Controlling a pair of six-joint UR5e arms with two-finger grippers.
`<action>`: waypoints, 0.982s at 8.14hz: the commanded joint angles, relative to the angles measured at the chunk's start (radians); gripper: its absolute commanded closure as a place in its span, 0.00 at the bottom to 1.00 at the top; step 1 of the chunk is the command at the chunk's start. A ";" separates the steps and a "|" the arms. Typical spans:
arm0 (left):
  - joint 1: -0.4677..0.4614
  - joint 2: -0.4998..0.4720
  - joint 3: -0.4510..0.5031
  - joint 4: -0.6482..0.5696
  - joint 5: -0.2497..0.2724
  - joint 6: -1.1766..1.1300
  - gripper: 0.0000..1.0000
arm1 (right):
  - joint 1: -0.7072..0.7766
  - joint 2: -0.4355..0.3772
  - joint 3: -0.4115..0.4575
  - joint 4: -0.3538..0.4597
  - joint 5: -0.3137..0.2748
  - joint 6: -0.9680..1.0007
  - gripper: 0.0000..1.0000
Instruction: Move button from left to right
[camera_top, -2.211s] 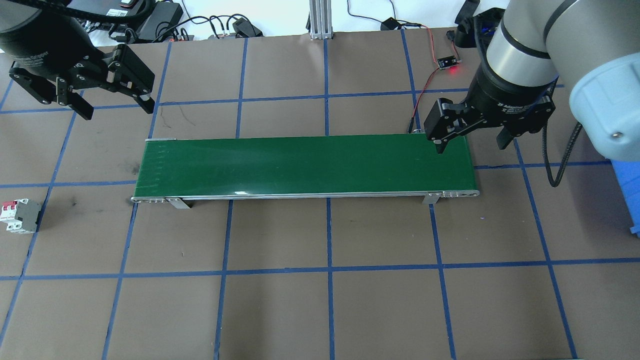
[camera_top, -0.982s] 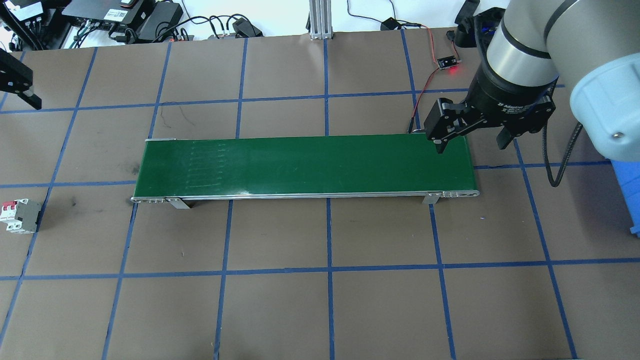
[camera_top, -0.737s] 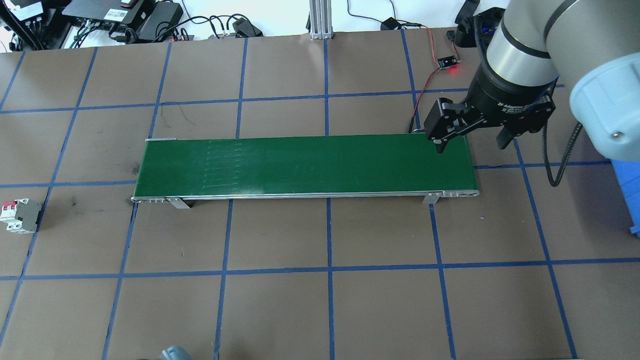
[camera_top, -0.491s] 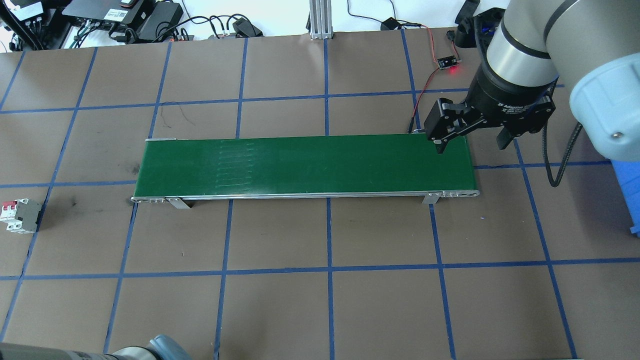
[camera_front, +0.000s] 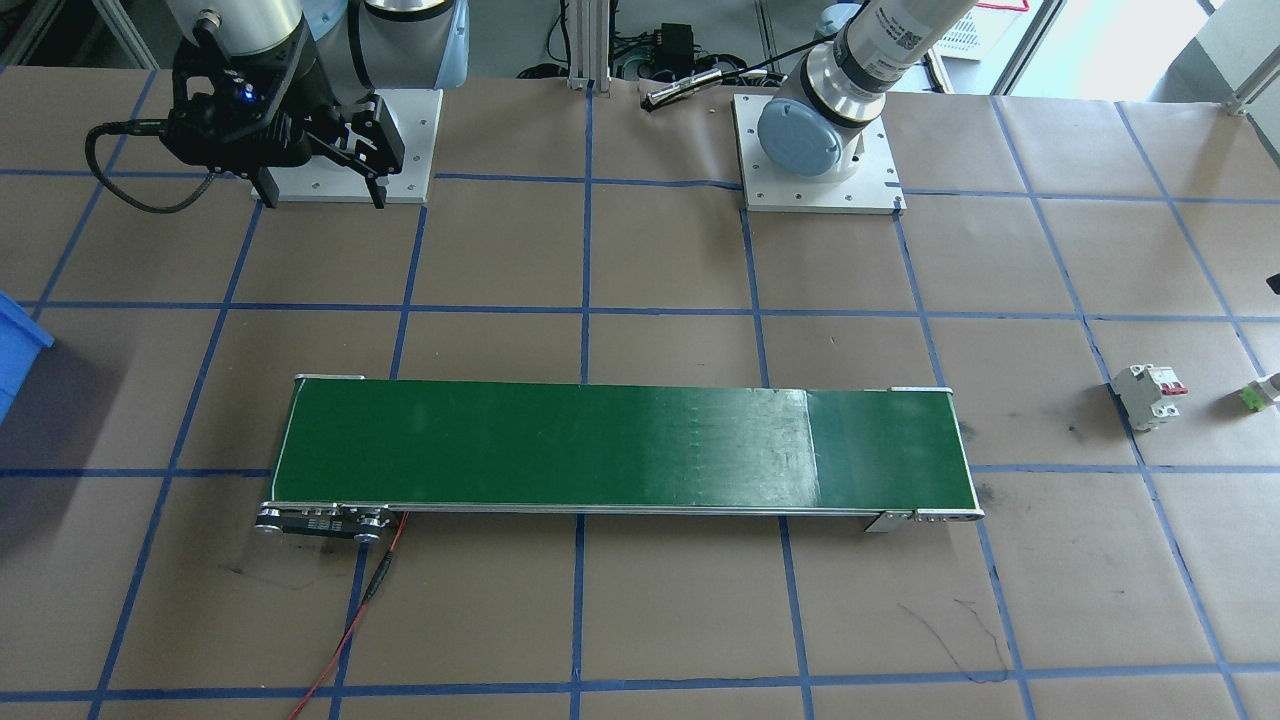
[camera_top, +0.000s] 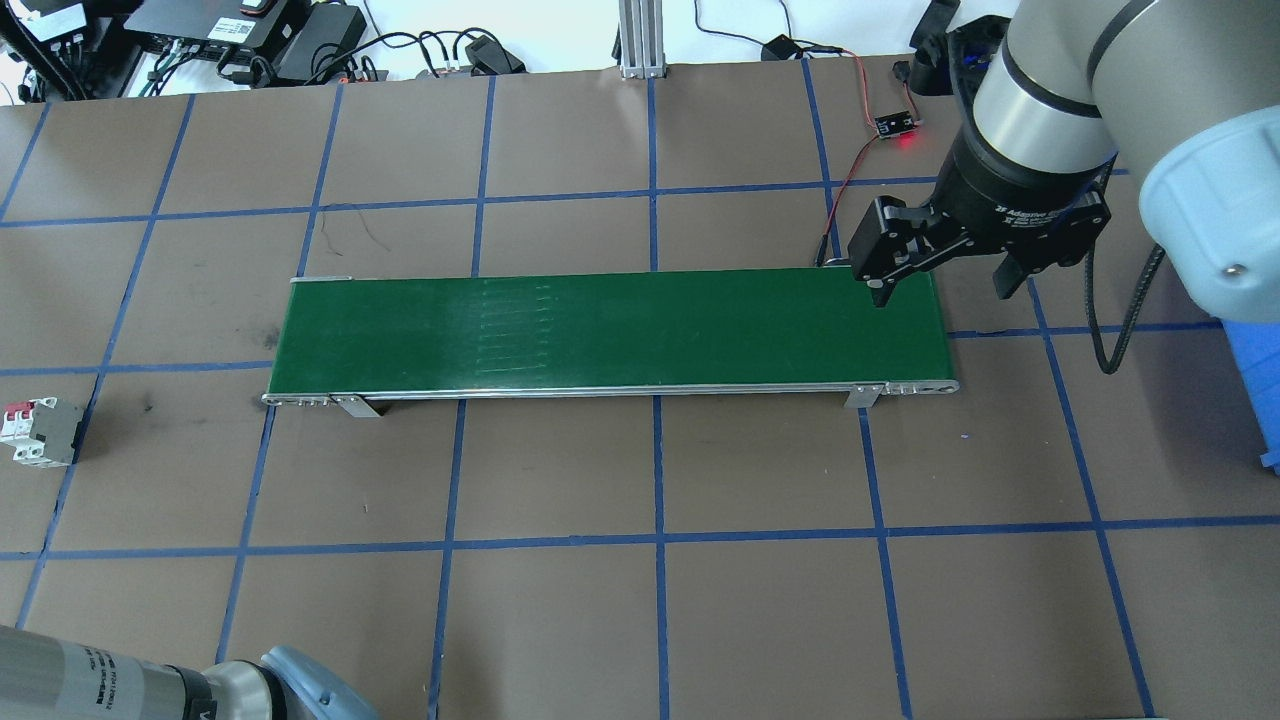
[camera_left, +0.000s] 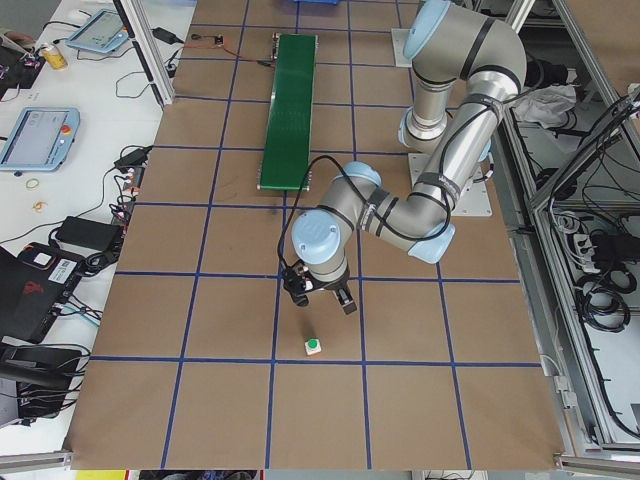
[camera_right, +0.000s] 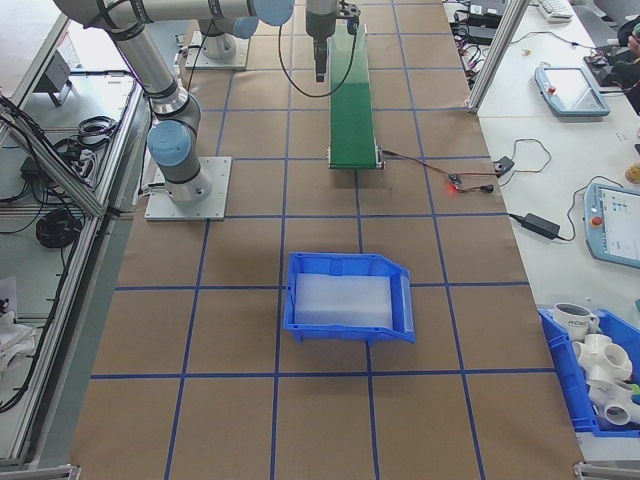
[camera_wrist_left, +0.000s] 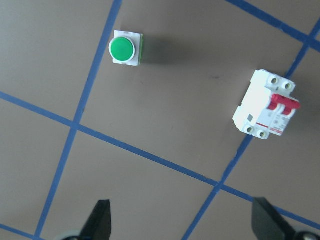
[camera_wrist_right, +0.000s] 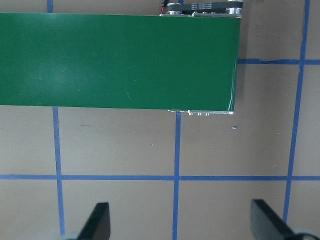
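Green-capped button (camera_wrist_left: 124, 48) lies apart from the spread left end effector (camera_wrist_left: 182, 225).

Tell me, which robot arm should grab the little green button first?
The left one, probably. The left gripper is open above the table, with the button in its camera view. The right gripper waits far away by the conveyor belt.

Matt brown paper table cover (camera_top: 560, 600) — glossy green conveyor belt (camera_top: 620, 330), metal rails; round-capped green-and-white plastic button (camera_wrist_left: 124, 48) — smooth.
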 joint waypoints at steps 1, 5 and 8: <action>0.021 -0.127 0.031 0.353 0.006 0.167 0.00 | 0.000 -0.001 0.000 0.000 0.000 0.000 0.00; 0.020 -0.212 0.037 0.450 -0.131 0.161 0.00 | 0.000 -0.001 0.000 0.002 0.001 0.000 0.00; 0.021 -0.246 0.031 0.433 -0.199 0.138 0.00 | 0.000 -0.001 0.000 0.002 0.000 0.000 0.00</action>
